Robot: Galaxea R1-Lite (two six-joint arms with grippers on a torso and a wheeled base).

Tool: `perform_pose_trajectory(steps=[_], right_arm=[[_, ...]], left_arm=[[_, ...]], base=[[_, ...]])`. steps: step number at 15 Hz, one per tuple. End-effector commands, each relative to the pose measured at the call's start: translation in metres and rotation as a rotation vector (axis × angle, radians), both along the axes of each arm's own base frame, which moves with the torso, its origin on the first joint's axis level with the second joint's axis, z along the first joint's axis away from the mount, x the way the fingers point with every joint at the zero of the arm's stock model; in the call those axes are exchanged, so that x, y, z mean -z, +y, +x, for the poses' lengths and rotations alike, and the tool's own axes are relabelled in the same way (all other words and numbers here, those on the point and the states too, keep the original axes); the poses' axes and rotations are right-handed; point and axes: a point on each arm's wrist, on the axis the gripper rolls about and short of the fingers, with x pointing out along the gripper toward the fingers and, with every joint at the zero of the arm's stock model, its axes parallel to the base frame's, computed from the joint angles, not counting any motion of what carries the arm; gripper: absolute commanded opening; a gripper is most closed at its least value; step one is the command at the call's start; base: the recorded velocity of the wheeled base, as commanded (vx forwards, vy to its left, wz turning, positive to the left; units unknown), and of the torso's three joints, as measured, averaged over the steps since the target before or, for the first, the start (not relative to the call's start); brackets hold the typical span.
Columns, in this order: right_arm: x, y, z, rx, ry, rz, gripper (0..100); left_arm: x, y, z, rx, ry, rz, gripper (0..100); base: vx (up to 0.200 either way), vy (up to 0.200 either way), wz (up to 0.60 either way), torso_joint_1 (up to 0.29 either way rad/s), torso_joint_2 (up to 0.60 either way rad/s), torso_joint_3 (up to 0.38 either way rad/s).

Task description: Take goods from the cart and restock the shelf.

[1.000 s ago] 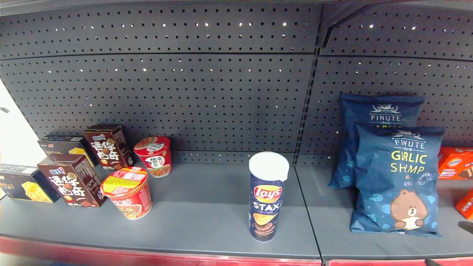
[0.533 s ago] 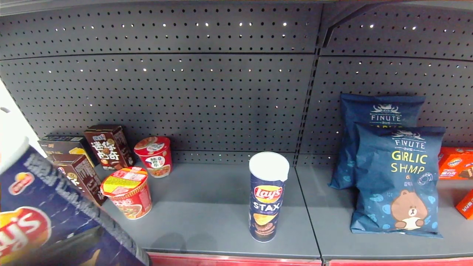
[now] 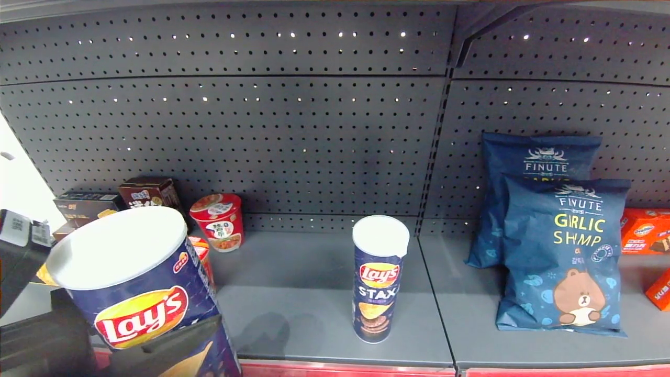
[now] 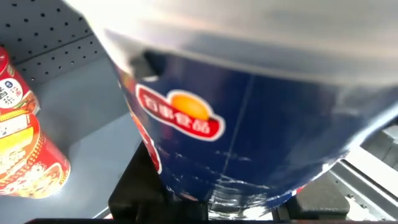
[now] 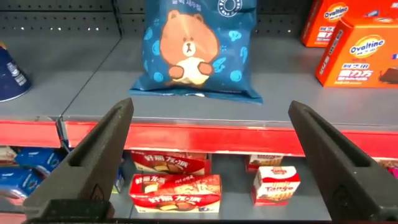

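Note:
My left gripper [image 3: 112, 340] is shut on a dark blue chips can [image 3: 136, 283] with a white lid, held tilted in front of the left end of the grey shelf [image 3: 303, 293]. In the left wrist view the held can [image 4: 261, 124] is close up, with a black finger [image 4: 143, 193] against its side. A second, identical can [image 3: 379, 277] stands upright mid-shelf near the front edge. My right gripper [image 5: 211, 168] is open and holds nothing, low in front of the shelf's red front edge [image 5: 186, 134], facing a blue snack bag [image 5: 199, 46].
Red cup noodles [image 3: 220, 220] and dark boxes [image 3: 149, 191] stand at the shelf's left, partly hidden by the held can. Two blue snack bags [image 3: 562, 256] lean at the right, beside orange boxes [image 3: 646, 230]. A lower shelf holds more boxes [image 5: 177, 186].
The held can came into the head view from the lower left, then moved right and turned more upright. The standing can and the other goods have not moved.

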Motion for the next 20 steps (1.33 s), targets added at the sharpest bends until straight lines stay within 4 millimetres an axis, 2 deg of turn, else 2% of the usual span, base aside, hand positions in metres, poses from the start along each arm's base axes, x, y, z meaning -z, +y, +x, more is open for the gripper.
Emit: perform_pose_trajectory(steps=[1, 6, 12, 15, 20], right_arm=[[0.0, 0.0, -0.001, 0.006, -0.008, -0.003, 100], [0.0, 0.0, -0.001, -0.007, -0.008, -0.02, 100], [0.0, 0.001, -0.001, -0.032, -0.009, -0.034, 100], [0.0, 0.001, -0.001, -0.034, -0.009, -0.04, 100], [0.0, 0.001, -0.001, -0.034, -0.009, -0.035, 100]], left_arm=[[0.001, 0.0, 0.001, -0.006, 0.006, 0.002, 0], [0.014, 0.005, -0.006, -0.005, 0.026, 0.021, 0], [0.012, 0.012, 0.002, -0.088, 0.005, 0.003, 0], [0.017, 0.012, 0.003, -0.089, 0.004, 0.001, 0], [0.014, 0.012, 0.003, -0.091, -0.007, -0.002, 0]], base=[[0.0, 0.0, 0.0, 0.0, 0.0, 0.0], [0.0, 0.0, 0.0, 0.0, 0.0, 0.0], [0.0, 0.0, 0.0, 0.0, 0.0, 0.0], [0.0, 0.0, -0.4, 0.002, 0.0, 0.002], [0.0, 0.0, 0.0, 0.0, 0.0, 0.0]])
